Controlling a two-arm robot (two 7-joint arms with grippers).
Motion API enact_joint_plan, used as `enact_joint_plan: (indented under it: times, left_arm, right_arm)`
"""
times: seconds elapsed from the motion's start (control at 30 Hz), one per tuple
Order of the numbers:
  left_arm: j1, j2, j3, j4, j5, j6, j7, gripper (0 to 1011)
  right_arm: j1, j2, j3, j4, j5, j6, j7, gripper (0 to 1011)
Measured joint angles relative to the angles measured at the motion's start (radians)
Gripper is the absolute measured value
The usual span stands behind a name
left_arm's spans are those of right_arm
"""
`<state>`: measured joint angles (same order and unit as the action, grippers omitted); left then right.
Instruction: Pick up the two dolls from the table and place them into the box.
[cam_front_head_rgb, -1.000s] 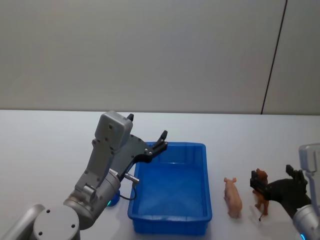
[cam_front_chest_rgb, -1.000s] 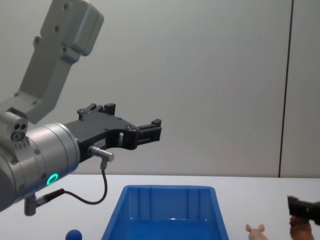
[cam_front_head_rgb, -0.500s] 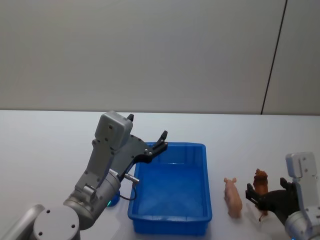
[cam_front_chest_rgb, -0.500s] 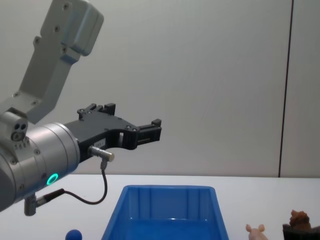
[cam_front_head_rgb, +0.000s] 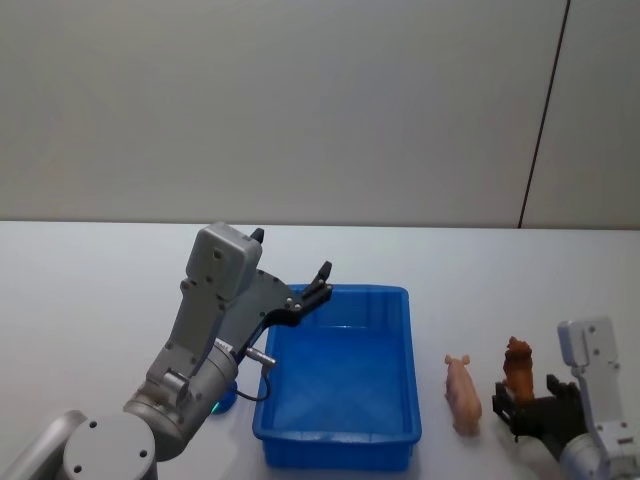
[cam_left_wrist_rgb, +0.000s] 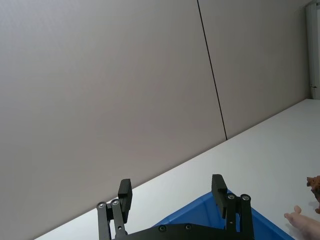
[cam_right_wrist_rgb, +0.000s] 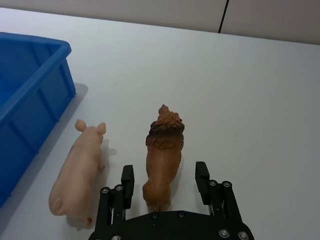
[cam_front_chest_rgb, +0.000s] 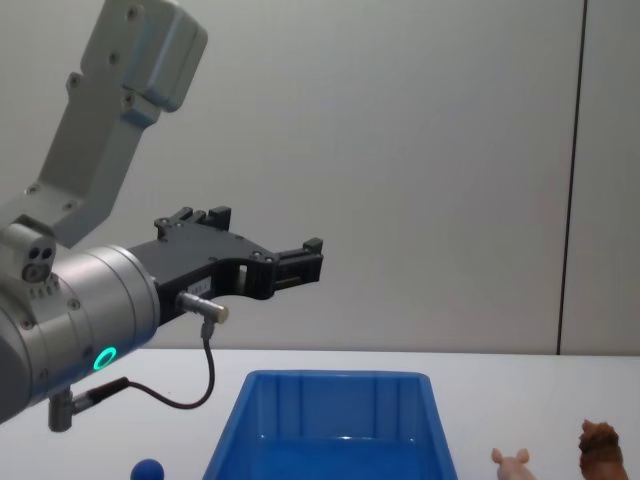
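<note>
The right gripper (cam_right_wrist_rgb: 165, 184) sits low at the near right of the table. Its two black fingers (cam_right_wrist_rgb: 127, 186) are spread wide, with the hind end of the brown shaggy doll (cam_right_wrist_rgb: 164, 150) between them. A gap shows on each side of the doll, so the fingers close on nothing and do not touch it. The brown doll stands upright on the white table (cam_right_wrist_rgb: 260, 100), its head pointing to the far side. Just to its left the pink pig doll (cam_right_wrist_rgb: 82, 170) stands parallel to it, close beside but apart, head also to the far side. Left of the pig is the blue box (cam_front_head_rgb: 335, 448). The left gripper (cam_left_wrist_rgb: 171, 192) hangs in the air above the far left part of the box, its fingers wide apart and empty. A small blue ball (cam_front_chest_rgb: 148, 468) rests on the table left of the box, by the left arm.
</note>
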<state>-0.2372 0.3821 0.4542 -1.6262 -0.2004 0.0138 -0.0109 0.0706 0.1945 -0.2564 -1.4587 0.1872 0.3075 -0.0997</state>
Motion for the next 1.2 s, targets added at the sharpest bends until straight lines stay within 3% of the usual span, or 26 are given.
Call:
enact_joint_plan:
  times: [0.53,0.97,1.2]
  left_arm:
    - [0.000,0.000,0.000,0.000,0.000,0.000,0.000,1003]
    - [0.000,0.000,0.000,0.000,0.000,0.000,0.000,1003]
    - [0.000,0.000,0.000,0.000,0.000,0.000,0.000,1003]
  right_arm:
    - [0.007,-0.017,0.000,0.025,0.012,-0.011,0.001,311]
    - [-0.007,-0.018,-0.001,-0.024,0.002,-0.102,0.026,299]
    - [-0.011,-0.016,-0.004,-0.063,-0.002,-0.150,0.082,299]
